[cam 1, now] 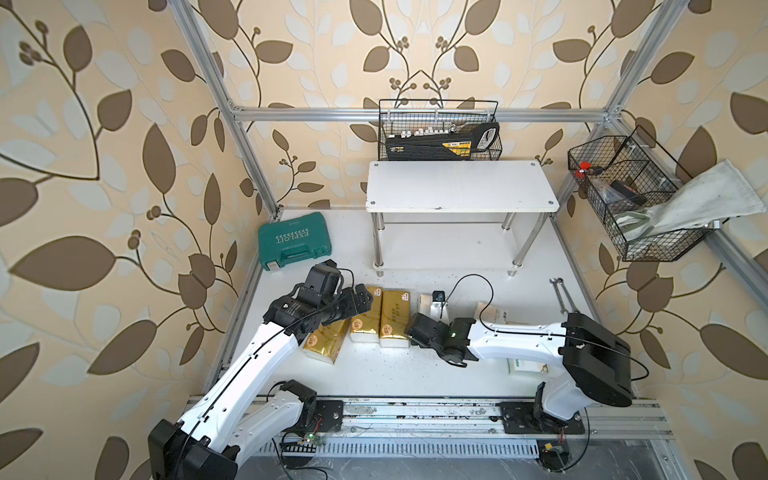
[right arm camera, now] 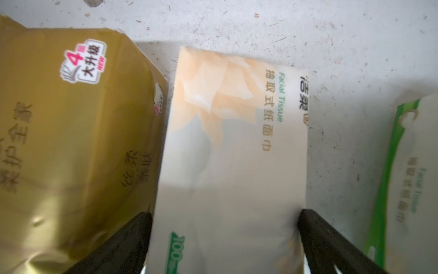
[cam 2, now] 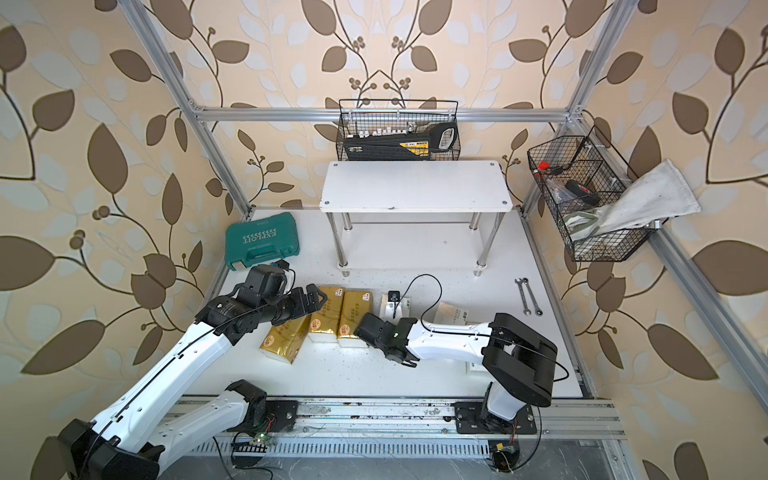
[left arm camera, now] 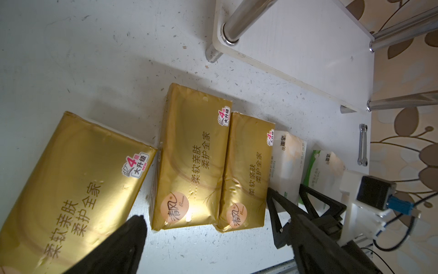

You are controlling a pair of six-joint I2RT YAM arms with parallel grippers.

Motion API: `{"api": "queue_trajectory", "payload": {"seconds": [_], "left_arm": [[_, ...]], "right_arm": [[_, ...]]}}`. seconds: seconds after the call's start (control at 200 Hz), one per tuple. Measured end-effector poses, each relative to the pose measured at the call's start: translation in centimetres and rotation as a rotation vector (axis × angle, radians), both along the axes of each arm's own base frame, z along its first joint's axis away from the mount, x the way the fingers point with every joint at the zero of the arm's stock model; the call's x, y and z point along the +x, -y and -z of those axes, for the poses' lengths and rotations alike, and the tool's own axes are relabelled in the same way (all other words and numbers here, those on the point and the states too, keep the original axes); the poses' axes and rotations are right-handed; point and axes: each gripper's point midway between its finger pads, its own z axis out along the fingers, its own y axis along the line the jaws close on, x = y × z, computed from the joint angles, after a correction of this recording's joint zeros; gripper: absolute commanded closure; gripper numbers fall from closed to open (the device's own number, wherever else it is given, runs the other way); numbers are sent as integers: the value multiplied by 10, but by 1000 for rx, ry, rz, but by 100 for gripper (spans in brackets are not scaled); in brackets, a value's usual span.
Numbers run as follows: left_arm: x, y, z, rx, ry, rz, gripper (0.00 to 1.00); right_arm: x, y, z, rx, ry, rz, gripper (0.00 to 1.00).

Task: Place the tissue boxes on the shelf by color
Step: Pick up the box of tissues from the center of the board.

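The right gripper (right arm camera: 224, 214) is spread wide, a finger either side of a white tissue pack (right arm camera: 232, 142). The left gripper (cam 1: 363, 300) hovers equally wide above the gold tissue packs (cam 1: 365, 324), empty.

1. The gold tissue packs (left arm camera: 189, 154) are wrapped in glossy, crinkled foil-like film.
2. The white tissue pack (right arm camera: 225, 154) is covered in smooth, duller film.
3. The shelf (cam 1: 461, 187) is made of smooth white board on polished metal legs (cam 1: 378, 241).
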Motion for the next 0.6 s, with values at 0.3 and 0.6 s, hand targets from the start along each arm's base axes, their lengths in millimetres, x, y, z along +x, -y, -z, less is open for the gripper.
{"api": "queue_trajectory", "payload": {"seconds": [0.3,0.6], "left_arm": [[1,1,4,7,-14,0,1],[1,2,5,8,-18,5,1]], "right_arm": [[-1,8,18,-9,-38,14,1],[-3,8,25,12,-51,9,1]]}}
